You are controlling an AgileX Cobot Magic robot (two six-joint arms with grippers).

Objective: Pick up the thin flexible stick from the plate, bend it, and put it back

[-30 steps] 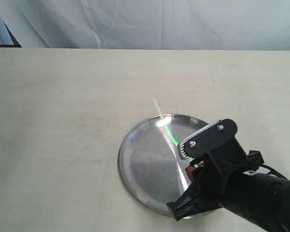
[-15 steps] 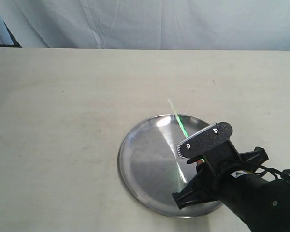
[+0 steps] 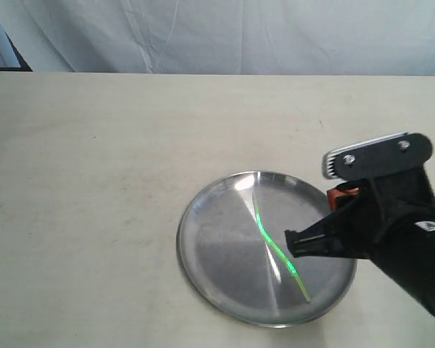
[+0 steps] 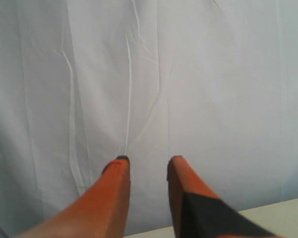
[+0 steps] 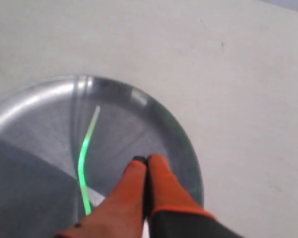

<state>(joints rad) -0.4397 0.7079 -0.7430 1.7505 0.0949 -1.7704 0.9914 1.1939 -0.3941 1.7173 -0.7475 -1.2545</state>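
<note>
The thin neon-green stick (image 3: 275, 246) (image 5: 84, 158) lies loose and gently curved across the round silver plate (image 3: 210, 254) (image 5: 39, 104). My right gripper (image 5: 145, 159) hovers over the plate's right side with its orange fingers pressed together and nothing between them; the stick lies apart from the fingertips. In the exterior view the fingertips show past the right arm's black body (image 3: 380, 217). My left gripper (image 4: 148, 159) is raised, its orange fingers (image 4: 116, 188) apart, facing the white curtain, holding nothing. The left arm does not show in the exterior view.
The plate sits on a wide beige table (image 3: 94, 181). A white cloth backdrop (image 3: 225, 32) hangs behind the table's far edge.
The right gripper had the stick lifted above the plate; it has let go, and the stick now lies on the plate. The gripper has moved up and to the right, away from it.
</note>
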